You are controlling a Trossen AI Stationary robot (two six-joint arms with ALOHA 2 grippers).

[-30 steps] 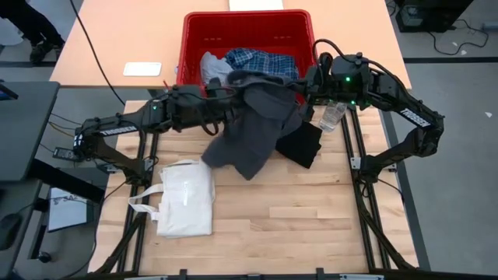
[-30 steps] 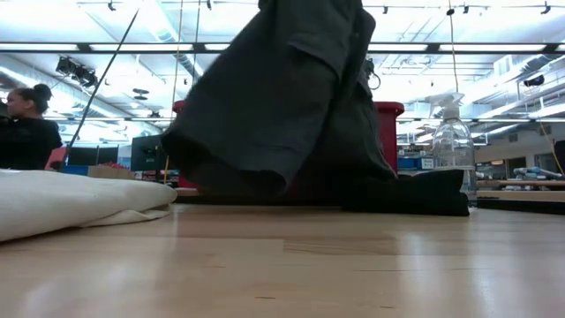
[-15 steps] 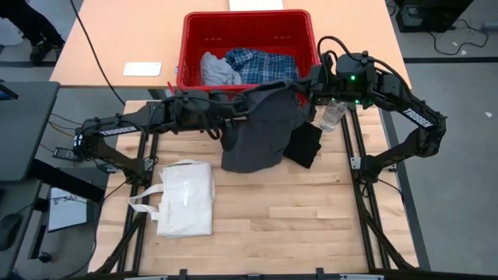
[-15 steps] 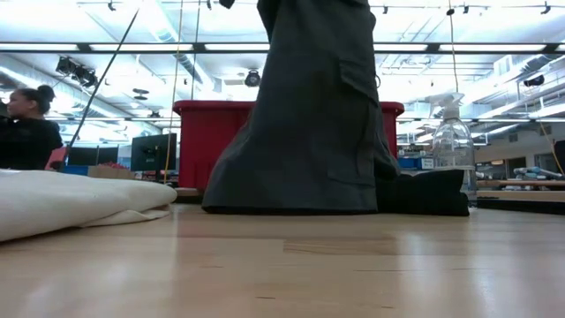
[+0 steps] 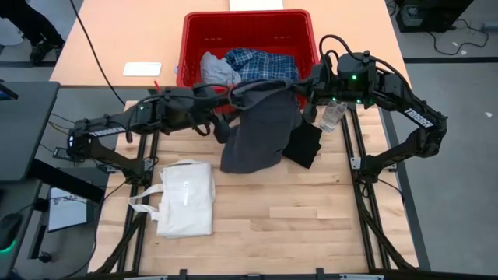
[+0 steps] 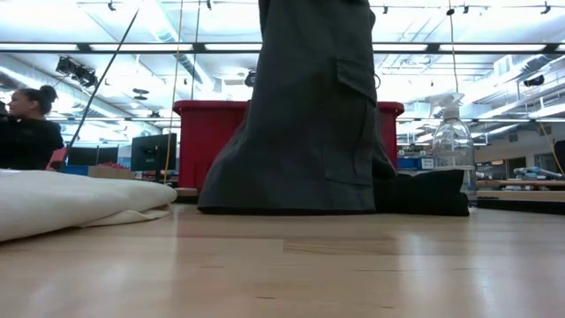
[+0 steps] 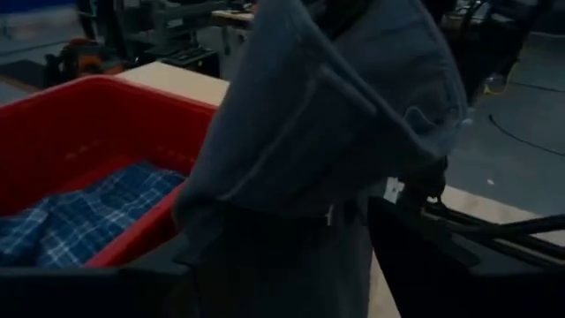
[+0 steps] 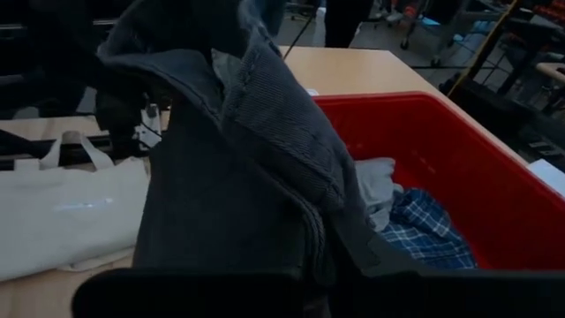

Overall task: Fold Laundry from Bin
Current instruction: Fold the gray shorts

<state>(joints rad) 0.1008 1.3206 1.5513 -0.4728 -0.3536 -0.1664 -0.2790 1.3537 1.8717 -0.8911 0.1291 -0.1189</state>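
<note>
I am holding a dark grey pair of bottoms up between my two arms, just in front of the bin (image 5: 247,23), and its hem now rests on the tabletop (image 5: 272,225). A second ago the cloth was swung out toward my left, flared and off the wood; now it hangs straight down and settled, as the low view shows, with a pocket facing the camera.

My right gripper (image 5: 314,84) pinches one upper corner of the garment, fingers pressed together on the fabric. My left gripper (image 5: 233,97) is at the other upper edge, and over the last second its fingers have been spreading — I cannot tell from here whether they have let the cloth go or only loosened. The left arm has also drawn back a little toward its own side.

To my mind this means the garment is out of the bin and about to be laid flat for folding. The plaid shirt (image 5: 261,64) and a light grey piece (image 5: 216,68) wait in the bin; a black garment (image 5: 303,145) lies on the tabletop under the hanging garment's right edge — the tote bag (image 5: 185,197) lies well apart.
</note>
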